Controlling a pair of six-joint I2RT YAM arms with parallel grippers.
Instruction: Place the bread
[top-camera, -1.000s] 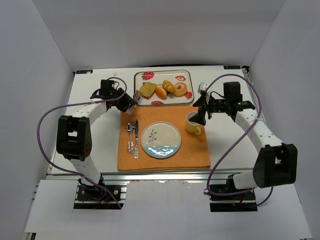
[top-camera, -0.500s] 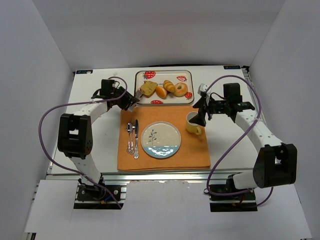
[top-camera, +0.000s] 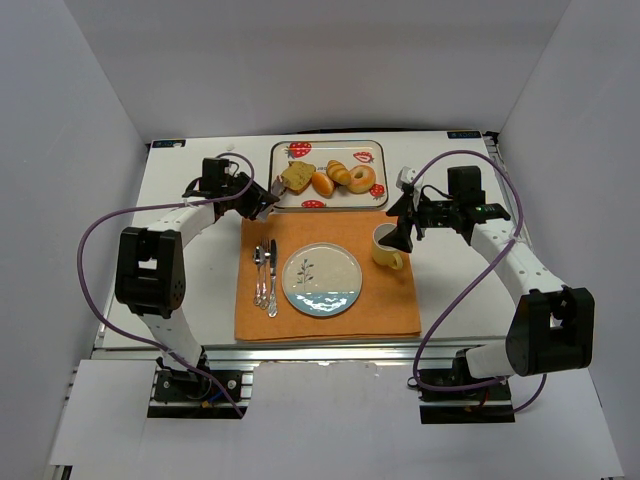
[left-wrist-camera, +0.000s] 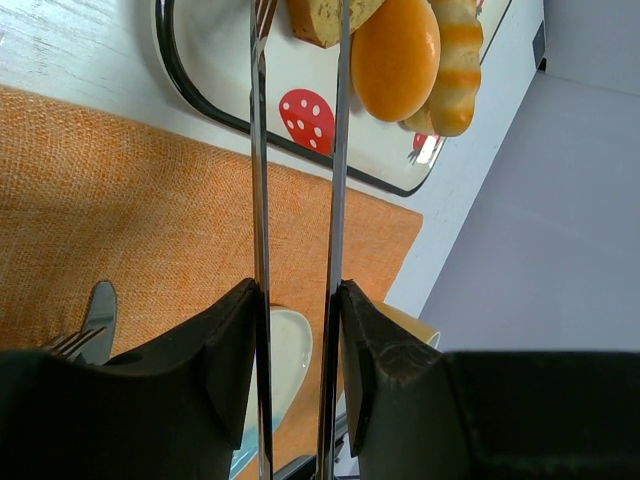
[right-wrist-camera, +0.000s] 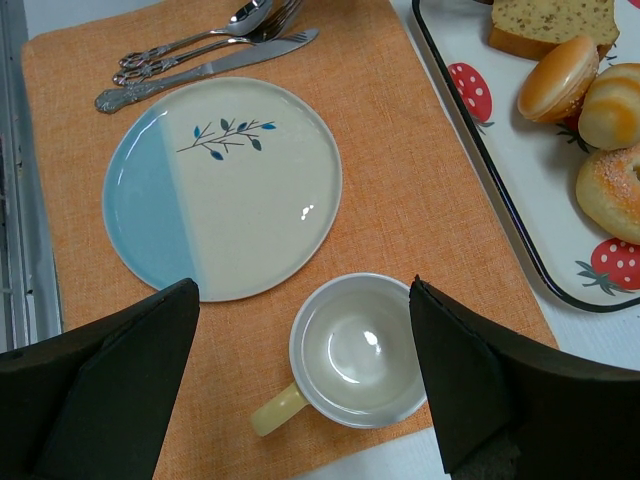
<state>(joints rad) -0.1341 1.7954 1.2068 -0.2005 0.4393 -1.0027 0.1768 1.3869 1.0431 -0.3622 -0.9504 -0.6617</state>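
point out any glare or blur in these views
Right wrist view: small glare spots on the plate and inside the cup, near fingers dark and soft-edged; left wrist view: the tongs gleam along their length; top view: even light, sharp throughout.

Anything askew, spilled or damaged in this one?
Nothing stands out. The breads sit inside the tray. The plate, mug and cutlery lie tidy on the orange placemat, and the mug is upright and empty.
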